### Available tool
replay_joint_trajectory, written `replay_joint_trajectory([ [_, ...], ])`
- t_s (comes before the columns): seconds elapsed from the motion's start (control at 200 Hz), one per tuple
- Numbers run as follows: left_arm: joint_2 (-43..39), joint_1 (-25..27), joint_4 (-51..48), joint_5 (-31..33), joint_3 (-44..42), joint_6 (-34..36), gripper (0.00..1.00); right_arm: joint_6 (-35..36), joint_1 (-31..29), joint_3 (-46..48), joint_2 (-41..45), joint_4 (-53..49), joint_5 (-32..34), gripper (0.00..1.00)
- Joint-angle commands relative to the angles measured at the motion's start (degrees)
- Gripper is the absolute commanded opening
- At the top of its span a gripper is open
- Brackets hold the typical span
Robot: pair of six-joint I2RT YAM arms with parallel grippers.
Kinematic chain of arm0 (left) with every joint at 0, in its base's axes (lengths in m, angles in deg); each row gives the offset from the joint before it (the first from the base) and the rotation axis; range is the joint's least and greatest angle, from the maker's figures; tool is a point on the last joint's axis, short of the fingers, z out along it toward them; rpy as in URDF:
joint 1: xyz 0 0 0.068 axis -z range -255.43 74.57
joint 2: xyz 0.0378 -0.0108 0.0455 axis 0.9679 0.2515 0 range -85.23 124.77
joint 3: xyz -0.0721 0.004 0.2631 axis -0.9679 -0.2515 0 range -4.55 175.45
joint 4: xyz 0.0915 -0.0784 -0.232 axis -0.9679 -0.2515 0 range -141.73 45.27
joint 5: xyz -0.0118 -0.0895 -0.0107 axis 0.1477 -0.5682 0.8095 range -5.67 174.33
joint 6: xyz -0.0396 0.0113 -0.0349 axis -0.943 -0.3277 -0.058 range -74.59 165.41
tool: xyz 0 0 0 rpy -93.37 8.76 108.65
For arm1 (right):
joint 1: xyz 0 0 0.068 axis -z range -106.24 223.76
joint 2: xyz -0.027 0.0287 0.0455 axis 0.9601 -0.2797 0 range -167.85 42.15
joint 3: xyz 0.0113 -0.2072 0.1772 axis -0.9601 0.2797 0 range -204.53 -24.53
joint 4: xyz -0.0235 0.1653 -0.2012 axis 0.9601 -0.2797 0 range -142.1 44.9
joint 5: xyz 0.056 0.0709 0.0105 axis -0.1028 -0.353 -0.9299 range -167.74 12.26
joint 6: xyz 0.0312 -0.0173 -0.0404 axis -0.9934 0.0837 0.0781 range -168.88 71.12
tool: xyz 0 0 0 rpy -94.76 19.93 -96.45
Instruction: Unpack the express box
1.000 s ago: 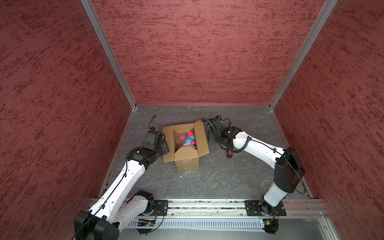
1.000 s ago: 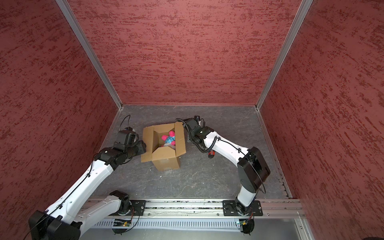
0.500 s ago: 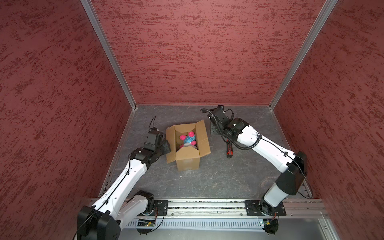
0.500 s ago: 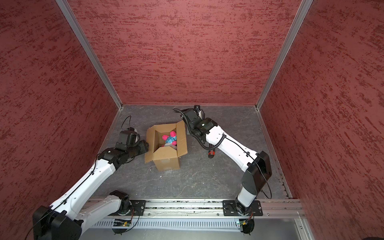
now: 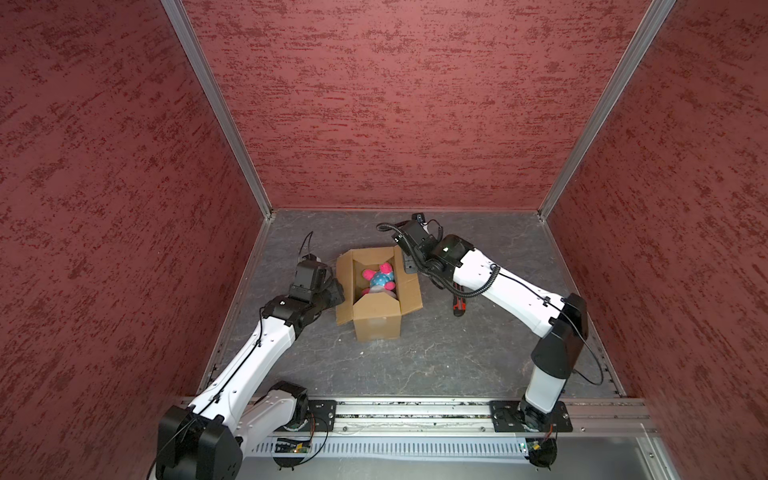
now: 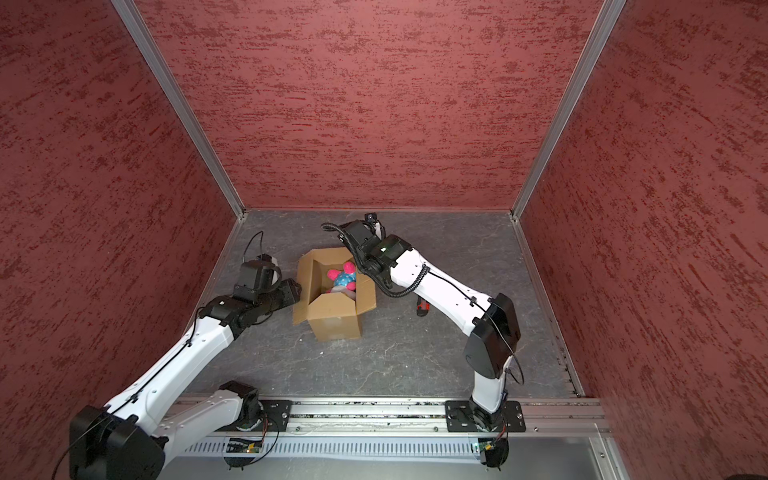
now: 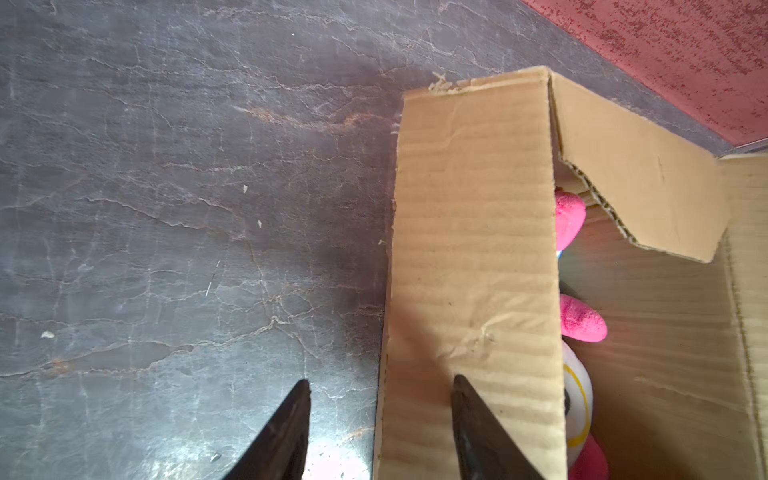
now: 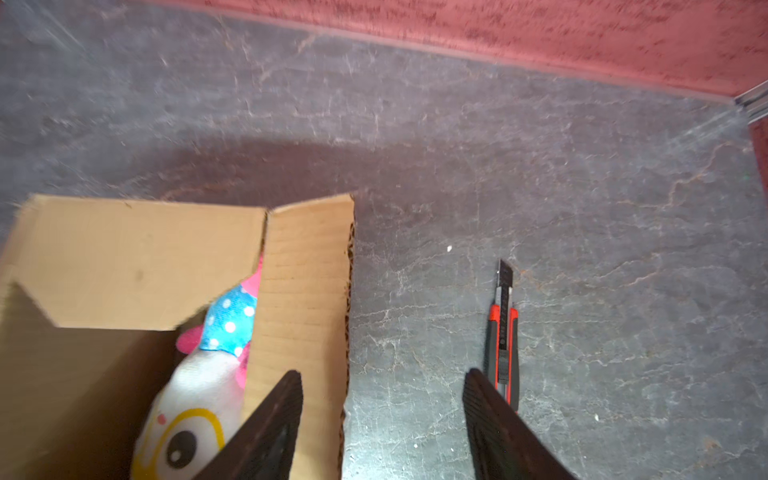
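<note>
Open express box (image 5: 376, 320) on the table (image 5: 415, 365), plush toy (image 5: 379, 280) not yet taken out. The left gripper (image 7: 381, 380) and right gripper (image 8: 382, 372), jaws apart, straddle its side flaps (image 7: 473, 249).

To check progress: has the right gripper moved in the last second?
Yes. In a top view the right gripper has shifted left, away from the knife, toward the box.

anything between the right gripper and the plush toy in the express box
Yes: a raised side flap of the express box stands between the right gripper and the plush toy; an end flap leans partly over it.
</note>
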Motion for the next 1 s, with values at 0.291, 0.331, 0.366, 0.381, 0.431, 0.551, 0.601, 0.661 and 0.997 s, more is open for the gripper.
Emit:
replay_joint_trajectory([
  [0.291, 1.78, -0.34, 4.55, -2.77, -3.7, -2.46, 0.51, -1.35, 1.87, 7.15, -2.2, 9.06, -5.88, 0.64],
  [0.331, 2.12, -0.34, 5.19, -3.15, -4.09, -2.8, 0.51, -1.33, 1.96, 7.92, -2.19, 10.2, -6.59, 0.64],
  [0.366, 2.34, -0.26, 5.92, -3.64, -4.46, -3.08, 0.5, -1.2, 1.96, 8.7, -2.09, 11.45, -7.42, 0.64],
  [0.381, 2.5, -0.27, 6.23, -3.87, -4.54, -3.21, 0.5, -1.2, 2.04, 9.03, -2.02, 12.05, -7.83, 0.64],
  [0.431, 3.01, -0.26, 7.18, -4.66, -4.89, -3.64, 0.49, -1.13, 2.04, 10.19, -1.77, 14.08, -9.22, 0.64],
  [0.551, 4.15, 0.09, 9.11, -5.97, -5.43, -4.79, 0.48, -1.02, 2.36, 12.89, -1.23, 19.25, -13.07, 0.64],
  [0.601, 4.46, 0.42, 9.82, -6.24, -5.76, -5.3, 0.47, -1.02, 2.53, 13.77, -1.14, 20.99, -14.63, 0.64],
  [0.661, 4.72, 0.85, 10.71, -6.68, -6.17, -5.95, 0.46, -1.11, 2.65, 14.6, -1.14, 22.75, -16.07, 0.64],
  [0.997, 4.7, 4.97, 12.6, -6.23, -6.7, -8.59, 0.42, -0.07, 3.1, 15.82, -2.15, 28.33, -22.6, 0.63],
])
